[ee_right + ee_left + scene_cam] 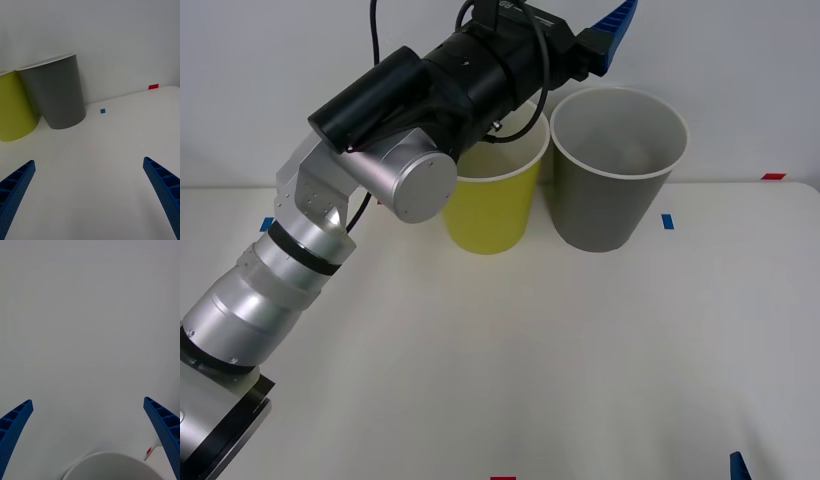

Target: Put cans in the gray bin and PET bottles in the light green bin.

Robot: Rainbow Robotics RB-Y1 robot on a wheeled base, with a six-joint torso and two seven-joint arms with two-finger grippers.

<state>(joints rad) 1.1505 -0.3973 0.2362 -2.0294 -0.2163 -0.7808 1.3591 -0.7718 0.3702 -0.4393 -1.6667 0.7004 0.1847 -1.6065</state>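
Left gripper (90, 438) is held wide open and empty above the gray bin (617, 170); it's already clear of the rim; right gripper (88, 198) is parked open over the table (580, 350).

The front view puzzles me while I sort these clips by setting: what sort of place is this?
Likely a robot test bench: a bare white table against a blank wall, blue tape markers, two bins.

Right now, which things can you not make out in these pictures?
- Bottom of the gray bin: front view, hidden by its own wall.
- Inside of the light green bin: front view, covered by the left arm.
- Left hand: open above a white rim cut off by the edge; which bin is unclear.
- Right hand: open.
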